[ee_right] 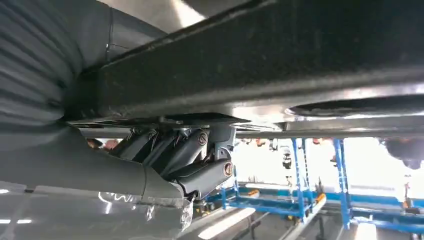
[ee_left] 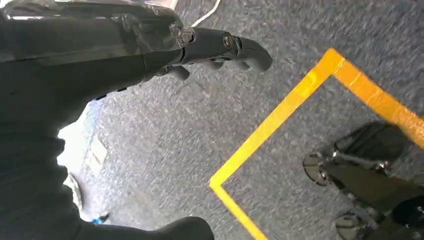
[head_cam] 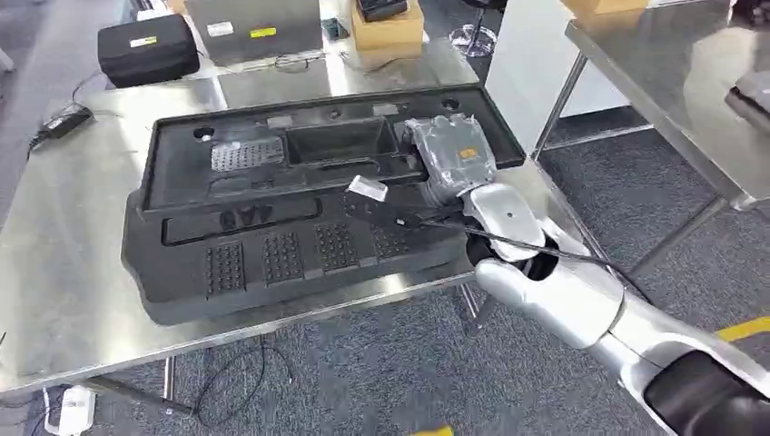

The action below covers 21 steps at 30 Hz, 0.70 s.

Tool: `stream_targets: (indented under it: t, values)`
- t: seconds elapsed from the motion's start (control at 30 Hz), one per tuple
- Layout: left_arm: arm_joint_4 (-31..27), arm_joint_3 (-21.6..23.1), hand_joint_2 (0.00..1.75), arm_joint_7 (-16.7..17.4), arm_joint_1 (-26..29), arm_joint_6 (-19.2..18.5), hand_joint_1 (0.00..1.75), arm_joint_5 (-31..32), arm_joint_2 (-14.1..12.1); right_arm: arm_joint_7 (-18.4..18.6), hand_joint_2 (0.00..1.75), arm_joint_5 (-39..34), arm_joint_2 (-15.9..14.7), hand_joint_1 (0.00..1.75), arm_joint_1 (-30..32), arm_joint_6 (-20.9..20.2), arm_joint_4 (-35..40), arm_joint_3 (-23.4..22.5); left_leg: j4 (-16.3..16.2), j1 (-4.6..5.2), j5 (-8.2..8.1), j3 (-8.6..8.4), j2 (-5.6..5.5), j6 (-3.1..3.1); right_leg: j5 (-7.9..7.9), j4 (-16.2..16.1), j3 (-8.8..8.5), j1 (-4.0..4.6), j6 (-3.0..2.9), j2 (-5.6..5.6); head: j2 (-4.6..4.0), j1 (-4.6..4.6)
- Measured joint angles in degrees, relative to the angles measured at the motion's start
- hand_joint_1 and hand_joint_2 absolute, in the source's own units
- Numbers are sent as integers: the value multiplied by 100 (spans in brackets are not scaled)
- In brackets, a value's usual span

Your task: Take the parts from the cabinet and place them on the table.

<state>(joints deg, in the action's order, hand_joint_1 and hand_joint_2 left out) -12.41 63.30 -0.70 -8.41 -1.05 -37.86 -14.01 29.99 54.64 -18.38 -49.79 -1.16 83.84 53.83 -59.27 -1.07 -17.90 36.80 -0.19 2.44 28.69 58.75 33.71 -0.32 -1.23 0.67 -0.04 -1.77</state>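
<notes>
Industrial workshop / robot test area. Stainless steel worktables (head_cam: 54, 236) on grey carpet flooring (head_cam: 381, 363), yellow floor-marking tape (ee_left: 280, 120) boxing off a zone. Cardboard boxes (head_cam: 389, 27), a black equipment case (head_cam: 147, 47) and a power adapter (head_cam: 64, 121) with loose cabling on the benches. Blue steel racking (ee_right: 300, 195) in the background, factory-style.

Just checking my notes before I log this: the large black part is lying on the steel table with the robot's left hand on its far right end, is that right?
Not quite: it is the right hand, not the left, that rests on the far right end of the large black part, as the head view shows. The part does lie on the steel table. The left hand hangs over the carpet.
</notes>
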Motion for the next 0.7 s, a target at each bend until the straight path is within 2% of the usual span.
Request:
stream_targets:
  t: [0.03, 0.07, 0.27, 0.37, 0.47, 0.7]
  values:
    - [0, 0, 175, 0, 5, -2, 0, 0, 2, -4, 175, 0, 7, 175, -11, 0, -13, 7, 34, -43, 32, -2, -13, 6, 61, 34, 3, 30, -26, -5, 0, 17]
    - [0, 0, 175, 0, -3, -11, 0, 0, 2, -9, 175, -2, 11, 175, -19, 0, -22, 11, 20, -21, 35, 3, -21, 11, -8, 21, 14, 26, -130, 4, 0, 50]
    - [0, 0, 175, 0, -25, -22, 0, 0, 2, -26, 175, -4, 52, 175, -74, 2, -72, 41, 22, 4, 9, 4, -71, -43, 1, -69, -52, 12, -125, -25, 0, 199]
    - [0, 0, 175, -11, -37, -105, 0, 0, 2, -144, 175, -13, 114, 175, -124, 22, -129, 53, 22, 14, 1, 4, -68, -59, 0, -85, -57, 1, -86, -25, 0, 242]
    - [0, 0, 175, -52, -62, -228, 0, 55, 2, -411, 175, 7, 249, 175, -212, 164, -346, 118, 21, 29, 2, 4, -60, -74, -1, -92, -57, -21, 38, -25, 0, 266]
    - [-4, 0, 175, -103, -234, -289, 0, 111, 4, -905, 175, 177, 937, 175, -576, 754, -1442, 332, 24, 26, 20, 0, -59, -66, -4, -77, -51, 3, 49, -35, 2, 249]
